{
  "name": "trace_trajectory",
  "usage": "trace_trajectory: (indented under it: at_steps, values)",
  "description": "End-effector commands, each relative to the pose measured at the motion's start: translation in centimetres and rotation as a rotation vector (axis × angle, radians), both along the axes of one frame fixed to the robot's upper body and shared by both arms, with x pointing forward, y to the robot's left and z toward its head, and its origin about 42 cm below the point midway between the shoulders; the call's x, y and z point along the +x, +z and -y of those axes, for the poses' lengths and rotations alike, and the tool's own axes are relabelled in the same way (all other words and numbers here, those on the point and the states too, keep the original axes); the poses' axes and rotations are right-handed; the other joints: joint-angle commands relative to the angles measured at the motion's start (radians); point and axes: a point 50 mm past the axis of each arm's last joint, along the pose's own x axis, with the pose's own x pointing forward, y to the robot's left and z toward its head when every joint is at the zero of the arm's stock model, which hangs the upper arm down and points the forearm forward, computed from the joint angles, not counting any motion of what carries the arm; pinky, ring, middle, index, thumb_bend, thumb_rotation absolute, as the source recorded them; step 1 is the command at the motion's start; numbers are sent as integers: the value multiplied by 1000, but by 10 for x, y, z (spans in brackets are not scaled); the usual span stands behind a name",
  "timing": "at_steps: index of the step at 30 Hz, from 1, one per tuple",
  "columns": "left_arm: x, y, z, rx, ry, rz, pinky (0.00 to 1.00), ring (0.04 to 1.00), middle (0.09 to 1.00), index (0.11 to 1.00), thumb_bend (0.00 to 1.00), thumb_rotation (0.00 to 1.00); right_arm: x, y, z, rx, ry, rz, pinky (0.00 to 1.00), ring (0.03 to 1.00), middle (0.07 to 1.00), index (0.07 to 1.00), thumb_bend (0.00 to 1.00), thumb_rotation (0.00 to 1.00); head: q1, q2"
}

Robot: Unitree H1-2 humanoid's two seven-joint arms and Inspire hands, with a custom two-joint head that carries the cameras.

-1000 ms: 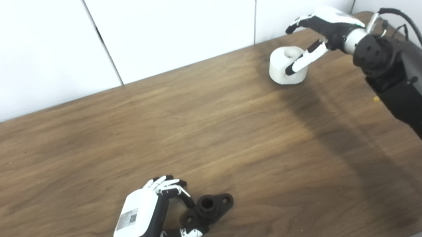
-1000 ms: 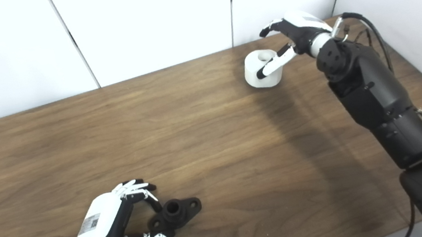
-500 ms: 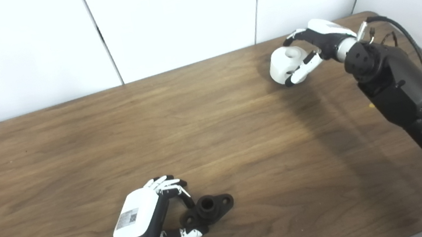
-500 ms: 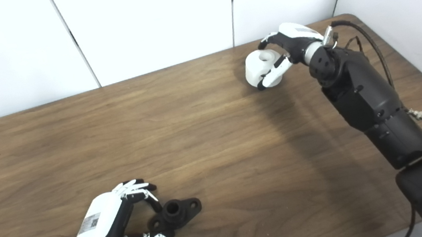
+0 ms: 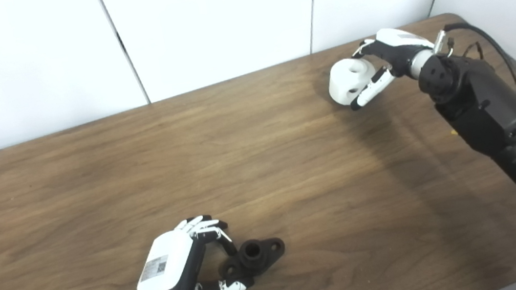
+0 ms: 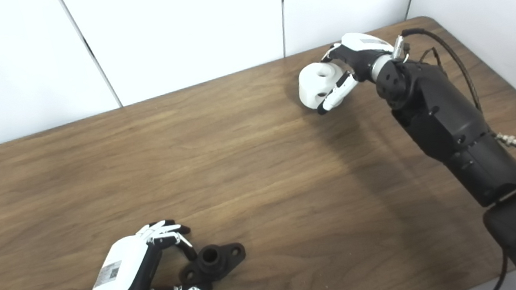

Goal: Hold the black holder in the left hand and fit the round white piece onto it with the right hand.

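The black holder (image 5: 253, 257) lies flat on the wooden table (image 5: 260, 164) near the front edge; it has a round socket and two flange ears. My left hand (image 5: 182, 267) curls around its left end, fingers and thumb at the flange, the holder still resting on the table. The round white piece (image 5: 350, 81), a thick cylinder with a hole, is at the far right near the wall. My right hand (image 5: 383, 63) is open around it, thumb on the near side, and the piece is upright with its main hole facing up.
White wall panels (image 5: 223, 21) run along the table's far edge and right side. A black cable (image 5: 486, 38) loops off my right wrist. My right forearm (image 5: 495, 116) stretches over the table's right part.
My right hand came down around the white piece, still open, and left it standing upright. My left hand and the holder have not moved.
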Motion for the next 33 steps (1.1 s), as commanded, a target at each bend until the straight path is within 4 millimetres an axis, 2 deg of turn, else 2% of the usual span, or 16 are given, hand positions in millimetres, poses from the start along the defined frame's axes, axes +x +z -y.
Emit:
trace_trajectory:
  at_steps: [1, 33]
  values:
    - [-5, -1, -3, 9, -6, -19, 913, 874, 778, 487, 519, 56, 9, 36, 1, -37, 8, 108, 980, 1000, 960, 777, 984, 344, -1, 1]
    - [-6, -2, -1, 25, -13, -32, 901, 877, 781, 487, 518, 58, 10, 36, -4, -47, 24, 139, 929, 1000, 918, 732, 938, 322, 9, 7]
